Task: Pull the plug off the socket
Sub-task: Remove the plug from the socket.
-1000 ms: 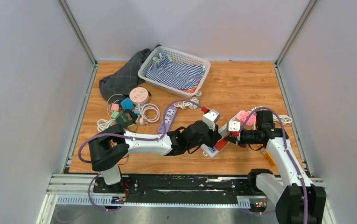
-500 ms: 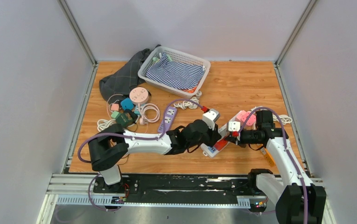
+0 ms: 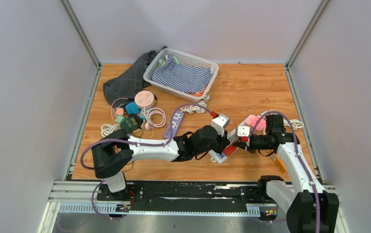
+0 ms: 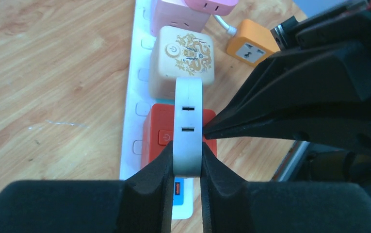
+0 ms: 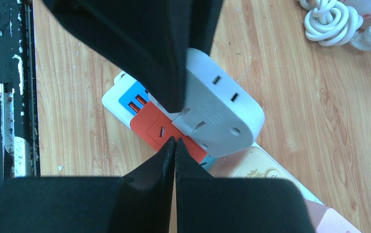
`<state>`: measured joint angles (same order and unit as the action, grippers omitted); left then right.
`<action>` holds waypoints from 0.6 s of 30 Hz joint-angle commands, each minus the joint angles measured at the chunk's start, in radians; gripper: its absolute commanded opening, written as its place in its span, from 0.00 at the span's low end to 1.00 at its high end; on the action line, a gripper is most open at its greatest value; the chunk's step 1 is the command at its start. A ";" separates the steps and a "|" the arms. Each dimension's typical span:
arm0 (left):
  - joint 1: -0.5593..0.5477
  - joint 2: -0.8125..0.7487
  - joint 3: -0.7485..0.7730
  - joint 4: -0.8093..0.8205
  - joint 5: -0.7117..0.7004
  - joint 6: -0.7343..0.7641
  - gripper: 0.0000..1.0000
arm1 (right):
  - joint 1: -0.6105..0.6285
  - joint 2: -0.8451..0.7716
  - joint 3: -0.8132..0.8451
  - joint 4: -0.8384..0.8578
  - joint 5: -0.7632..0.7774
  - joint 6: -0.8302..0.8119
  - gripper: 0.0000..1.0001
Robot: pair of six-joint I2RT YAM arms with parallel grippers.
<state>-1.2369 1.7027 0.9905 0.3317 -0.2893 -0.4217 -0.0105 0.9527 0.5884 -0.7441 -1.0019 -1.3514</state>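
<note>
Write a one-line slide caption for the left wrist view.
Left gripper clamps the flat white rounded plug over the red cube adapter on the white power strip.

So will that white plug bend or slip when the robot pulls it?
Probably not bend: the white plug looks like hard, smooth plastic. It might slip, since the left gripper pinches only its flat sides. It looks light, but may stick, as it seems plugged into the red block.
</note>
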 commanded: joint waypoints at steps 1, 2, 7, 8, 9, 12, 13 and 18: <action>0.107 0.004 0.044 -0.050 0.143 -0.105 0.00 | 0.006 0.028 -0.039 -0.127 0.160 0.005 0.05; 0.103 0.001 0.052 -0.052 0.128 -0.086 0.00 | 0.033 0.033 -0.037 -0.126 0.161 0.005 0.05; -0.001 -0.028 0.035 -0.067 -0.186 0.089 0.00 | 0.040 0.034 -0.037 -0.132 0.165 0.003 0.04; -0.017 -0.025 0.032 -0.068 -0.236 0.117 0.00 | 0.039 0.030 -0.038 -0.132 0.166 0.004 0.05; -0.023 -0.020 0.031 -0.068 -0.251 0.127 0.00 | 0.039 0.029 -0.038 -0.132 0.166 0.003 0.05; -0.024 0.001 0.037 -0.068 -0.265 0.135 0.00 | 0.038 0.037 -0.035 -0.132 0.167 0.003 0.05; -0.020 0.003 0.042 -0.070 -0.255 0.127 0.00 | 0.040 0.042 -0.034 -0.132 0.167 0.003 0.05; 0.055 -0.035 0.034 -0.066 -0.027 -0.088 0.00 | 0.041 0.037 -0.035 -0.136 0.167 0.003 0.05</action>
<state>-1.2568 1.7058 1.0149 0.2897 -0.3416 -0.3973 0.0143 0.9672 0.5995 -0.7444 -0.9913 -1.3544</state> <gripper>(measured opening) 0.218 0.045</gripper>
